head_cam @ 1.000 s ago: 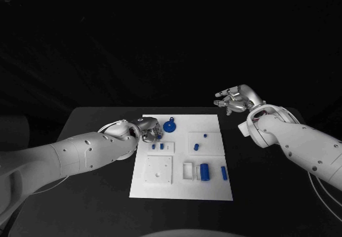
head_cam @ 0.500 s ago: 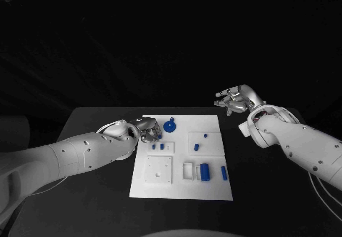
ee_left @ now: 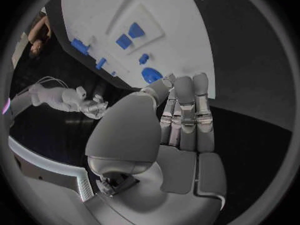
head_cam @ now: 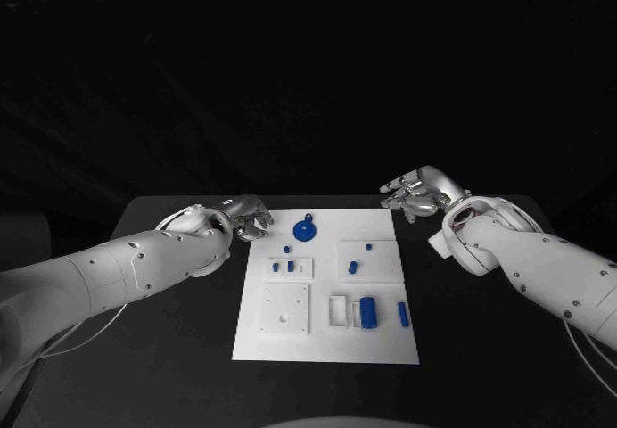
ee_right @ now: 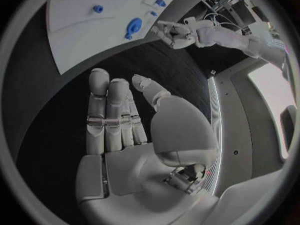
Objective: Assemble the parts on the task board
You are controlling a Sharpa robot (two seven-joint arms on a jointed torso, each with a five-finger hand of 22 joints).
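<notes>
The white task board (head_cam: 328,343) lies flat in the middle of the black surface (head_cam: 154,357), its long axis running away from the robot, with raised white fixture blocks and small blue parts on it: a round blue disc part (head_cam: 305,230) near the far edge and an upright-lying blue cylinder part (head_cam: 369,310) near the front right, its length along the board's long axis. The left hand (head_cam: 244,217) hovers just off the board's far left corner, fingers bent, side by side and holding nothing. The right hand (head_cam: 414,192) hangs beyond the far right corner, fingers loosely apart and empty.
</notes>
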